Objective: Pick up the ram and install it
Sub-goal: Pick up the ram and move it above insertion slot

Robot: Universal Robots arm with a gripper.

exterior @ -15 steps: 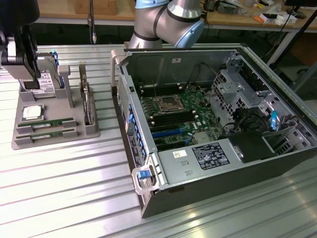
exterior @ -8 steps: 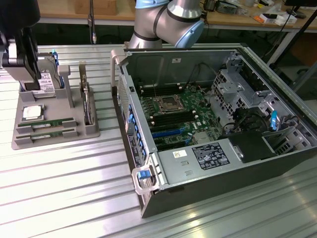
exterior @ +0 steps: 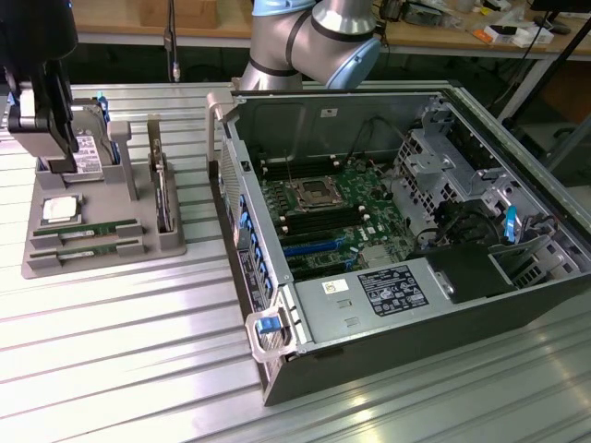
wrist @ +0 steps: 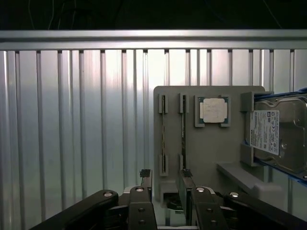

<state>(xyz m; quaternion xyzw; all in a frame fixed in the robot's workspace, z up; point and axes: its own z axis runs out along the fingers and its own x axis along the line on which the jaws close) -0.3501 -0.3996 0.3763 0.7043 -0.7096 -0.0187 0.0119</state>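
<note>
Two ram sticks lie on edge in the slots of a grey holder, at the exterior view's left: one ram stick and a second beside it. In the wrist view they are thin dark strips, the first ram stick and the second. My gripper hangs above the holder's far side, next to the upright hard drive. In the wrist view the gripper is open, its fingertips spaced about as wide as the two slots, with nothing held.
A square silver processor sits in the holder beside the ram. A hard drive stands at the holder's end and an expansion card stands on edge. The open computer case lies at the exterior view's right, motherboard memory slots exposed.
</note>
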